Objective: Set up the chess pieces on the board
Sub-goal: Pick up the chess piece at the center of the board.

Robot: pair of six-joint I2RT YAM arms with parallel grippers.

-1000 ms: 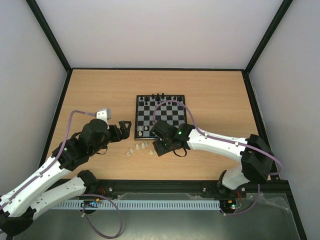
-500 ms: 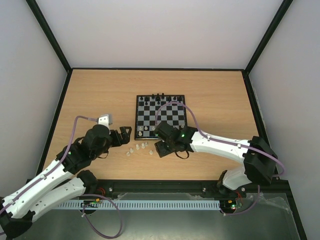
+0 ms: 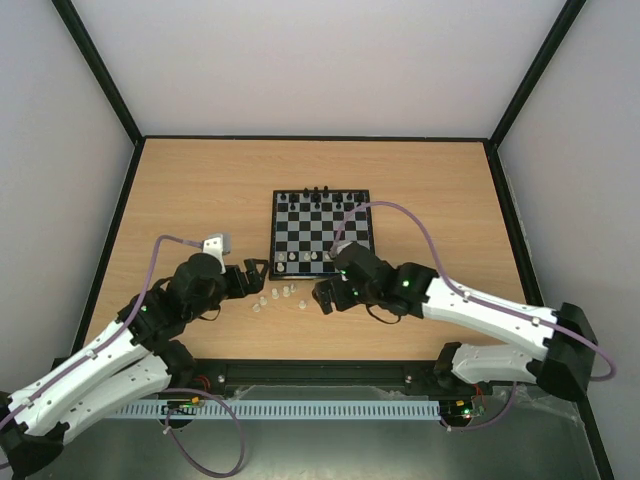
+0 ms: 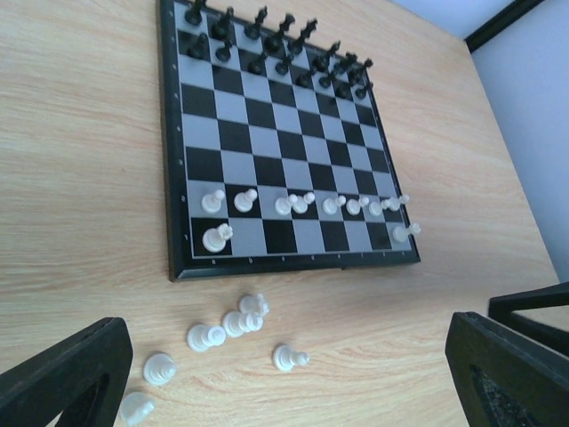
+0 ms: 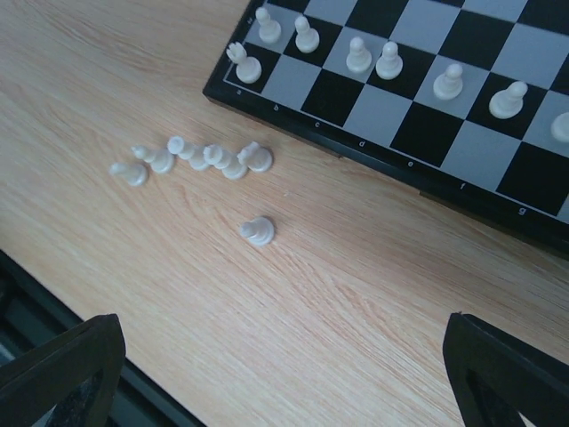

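Jaws left and right gape wide, empty; chess pieces (image 5: 233,165) lie beside board (image 5: 427,133).

A light wooden table (image 3: 200,180) sits enclosed by pale walls (image 3: 320,60) and black frame posts (image 3: 97,70).

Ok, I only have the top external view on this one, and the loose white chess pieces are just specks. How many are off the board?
Observer: About six. The right wrist view shows a loose cluster of white chess pieces on the table beside the board, with a lone piece a little apart. The cluster overlaps, so the count is not exact.
Operator: Are they standing?
Observer: All of the cluster stand upright on their bases.
Operator: And is the right gripper carrying one?
Observer: No. In its own wrist view the right gripper is open and empty.
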